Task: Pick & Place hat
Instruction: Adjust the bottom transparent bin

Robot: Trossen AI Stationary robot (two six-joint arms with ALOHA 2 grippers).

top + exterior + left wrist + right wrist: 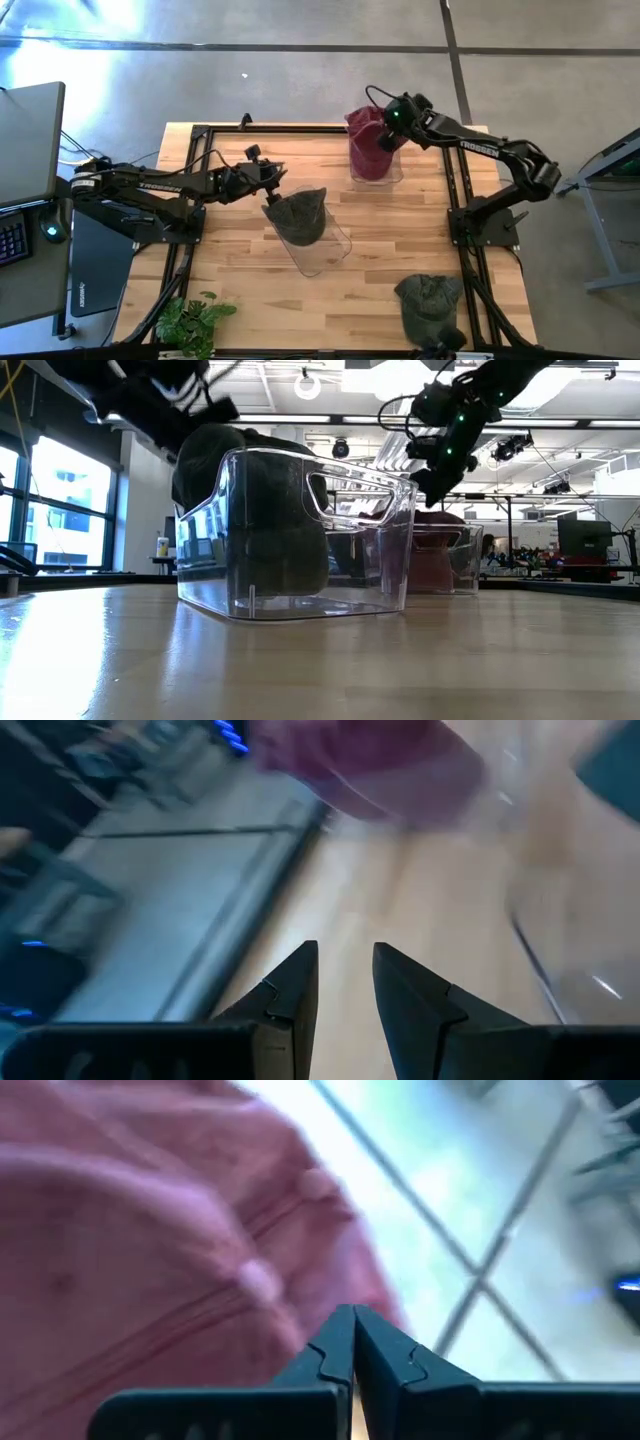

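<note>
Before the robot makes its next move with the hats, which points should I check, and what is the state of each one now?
1. Left gripper empty and open beside the near bin: ok, fingers apart in the left wrist view.
2. Dark hat inside the near bin: ok, though it stands up past the rim.
3. Maroon hat in the far bin: ok.
4. Right gripper released from the maroon hat: cannot tell; fingers look closed and lie against the fabric.
5. Third hat on the table, free to pick: ok.

One hat (299, 215) sits in the mid-counter bin (322, 249), another (371, 142) in the far-edge bin (376, 177), a third (427, 297) near the front-right corner.
</note>
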